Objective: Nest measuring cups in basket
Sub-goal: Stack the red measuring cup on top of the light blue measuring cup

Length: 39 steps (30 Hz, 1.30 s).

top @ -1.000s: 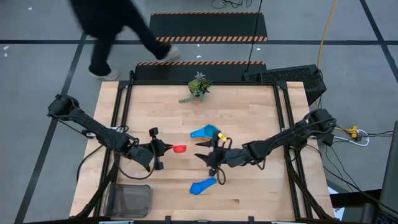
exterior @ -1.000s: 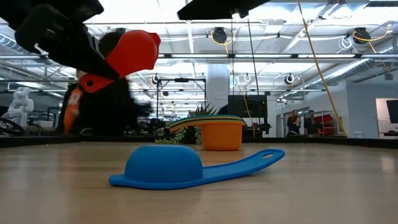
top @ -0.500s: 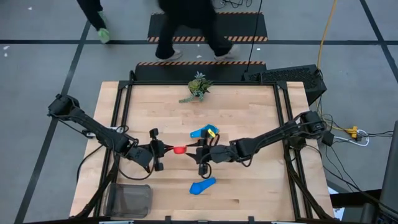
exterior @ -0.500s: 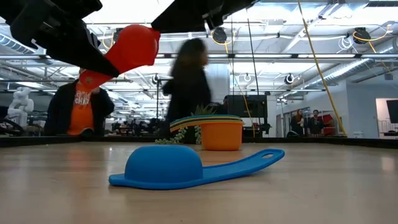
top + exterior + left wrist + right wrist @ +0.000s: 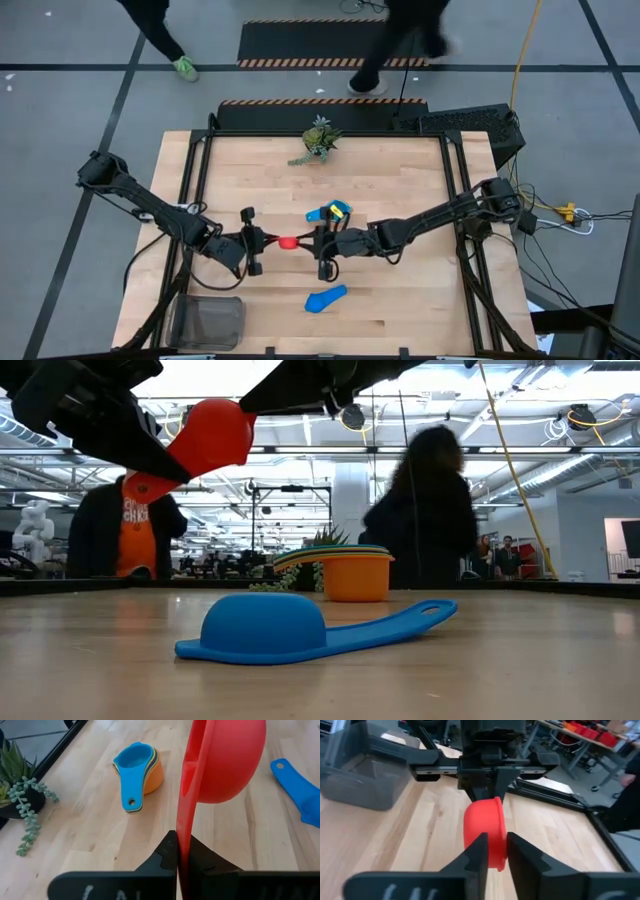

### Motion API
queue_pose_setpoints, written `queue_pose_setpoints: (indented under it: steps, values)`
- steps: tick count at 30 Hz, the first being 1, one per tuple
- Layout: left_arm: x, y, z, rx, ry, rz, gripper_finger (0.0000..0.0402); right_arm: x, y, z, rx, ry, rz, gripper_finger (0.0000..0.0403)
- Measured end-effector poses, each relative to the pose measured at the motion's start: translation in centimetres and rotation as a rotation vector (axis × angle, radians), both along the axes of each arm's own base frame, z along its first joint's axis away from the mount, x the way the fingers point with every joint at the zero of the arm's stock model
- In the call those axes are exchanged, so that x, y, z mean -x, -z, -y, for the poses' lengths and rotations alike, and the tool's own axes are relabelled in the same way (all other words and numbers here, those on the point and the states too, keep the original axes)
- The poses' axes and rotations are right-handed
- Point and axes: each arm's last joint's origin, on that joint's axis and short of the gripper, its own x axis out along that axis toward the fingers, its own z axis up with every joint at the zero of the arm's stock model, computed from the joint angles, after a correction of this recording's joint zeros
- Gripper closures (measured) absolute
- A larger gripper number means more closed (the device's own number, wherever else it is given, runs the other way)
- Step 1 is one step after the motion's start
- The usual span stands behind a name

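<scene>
Between both grippers, red cup point(image 5: 289, 241), left gripper point(image 5: 268, 240) clamping handle, right gripper point(image 5: 312, 241) astride bowl

Light wooden worktop point(image 5: 400, 300) with dark metal frame along edges. Small green leafy plant point(image 5: 317, 141) near far edge, at middle. Beyond worktop, grey floor with striped black mat point(image 5: 320, 45). Yellow cable point(image 5: 522, 50) at right. Two persons walking past behind; in low view, one in orange shirt point(image 5: 130, 525), one dark and blurred point(image 5: 425, 515).
</scene>
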Motion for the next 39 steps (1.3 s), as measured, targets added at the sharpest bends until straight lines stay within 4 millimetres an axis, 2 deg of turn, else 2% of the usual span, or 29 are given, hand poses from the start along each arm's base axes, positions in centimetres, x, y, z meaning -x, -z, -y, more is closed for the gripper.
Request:
queue_pose_setpoints:
  steps: [6, 14, 27, 31, 35, 39]
  values:
    - [0.0, 0.0, 0.0, 0.000, 0.001, -0.002, 0.0395, -0.1, 0.0, 0.3, -0.014, -0.001, 0.000, 0.0394]
    - [0.0, 0.0, 0.0, 0.003, 0.001, -0.002, 0.0391, -0.1, 0.0, 0.5, 0.000, 0.014, -0.001, 0.0401]
    - [-0.1, -0.2, 0.1, 0.021, 0.000, 0.019, 0.0269, 0.1, 0.2, 0.7, 0.048, 0.018, -0.042, 0.0402]
    - [0.0, -0.2, 0.3, 0.026, 0.002, 0.022, 0.0232, 0.7, -0.4, 0.9, 0.073, 0.041, -0.072, 0.0402]
    - [0.2, -0.3, 0.4, -0.021, -0.058, 0.055, 0.0208, 1.6, -1.4, 1.1, 0.076, 0.042, -0.097, 0.0403]
    - [0.4, -0.4, 0.6, -0.075, -0.090, 0.081, 0.0203, 2.2, -2.1, 1.1, 0.067, 0.042, -0.099, 0.0403]
